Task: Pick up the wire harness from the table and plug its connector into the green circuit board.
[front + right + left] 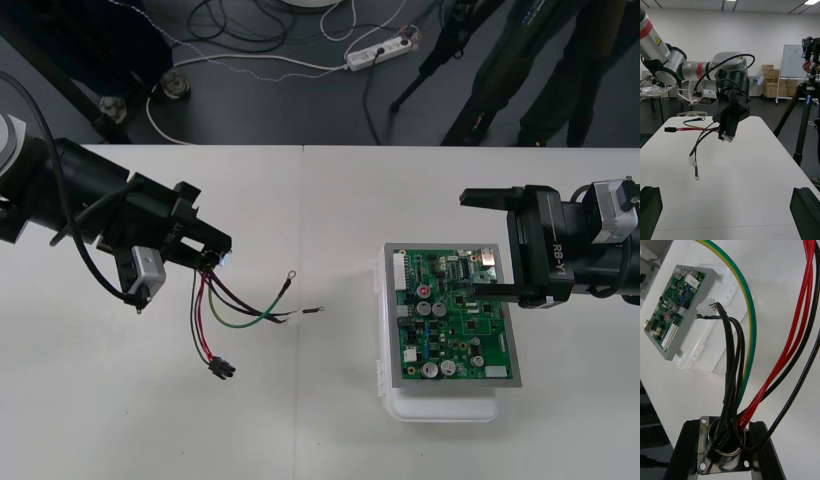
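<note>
Across the pale tabletop (300, 440), we are looking at a wire harness (204, 310) that is being held by one end only. Nearest us, its black plug (221, 369) is lying low by the surface, either on it or just above it; we cannot tell which. From there the red and black wires are running away from us to the left end effector (205, 250), which is clamping the metal socket (723, 444) by its flange. The harness's long axis is therefore running near to far, with the plug on the near side of the end effector and a touch to its right. Well apart to the right, across bare tabletop, the green circuit board (452, 315) is sitting on its white base (440, 407). The right end effector (470, 244) is hovering over the board's far half, fingers spread wide and holding nothing. We are judging the left arm nearer the plug and the right arm nearer the board. The coming move is calling for the plug to travel rightward, and the open surface is leaving room for it.
</note>
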`<action>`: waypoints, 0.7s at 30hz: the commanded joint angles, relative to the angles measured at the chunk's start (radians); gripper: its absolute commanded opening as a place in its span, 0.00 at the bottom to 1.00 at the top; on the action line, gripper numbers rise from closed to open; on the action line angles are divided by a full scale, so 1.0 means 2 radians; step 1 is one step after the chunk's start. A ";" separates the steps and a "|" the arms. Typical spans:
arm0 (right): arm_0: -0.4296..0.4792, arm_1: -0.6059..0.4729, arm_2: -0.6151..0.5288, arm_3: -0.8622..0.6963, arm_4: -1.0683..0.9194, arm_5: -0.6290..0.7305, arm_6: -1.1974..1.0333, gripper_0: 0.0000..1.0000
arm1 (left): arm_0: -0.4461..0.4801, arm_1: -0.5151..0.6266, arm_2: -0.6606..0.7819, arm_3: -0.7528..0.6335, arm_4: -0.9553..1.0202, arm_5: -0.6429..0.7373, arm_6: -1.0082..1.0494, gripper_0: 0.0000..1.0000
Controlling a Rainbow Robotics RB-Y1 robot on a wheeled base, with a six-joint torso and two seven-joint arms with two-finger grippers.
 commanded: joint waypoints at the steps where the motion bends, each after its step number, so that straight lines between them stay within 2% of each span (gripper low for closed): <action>1: -0.013 -0.014 0.006 -0.008 -0.004 -0.001 -0.026 1.00 | 0.022 -0.033 0.043 -0.027 -0.008 -0.043 0.108 0.00; 13: -0.013 -0.014 0.006 -0.008 -0.005 -0.001 -0.025 1.00 | 0.066 -0.112 0.112 -0.079 -0.008 -0.043 0.241 0.00; 21: -0.013 -0.014 0.006 -0.008 -0.005 -0.001 -0.026 1.00 | 0.103 -0.130 0.117 -0.113 0.020 -0.043 0.334 0.00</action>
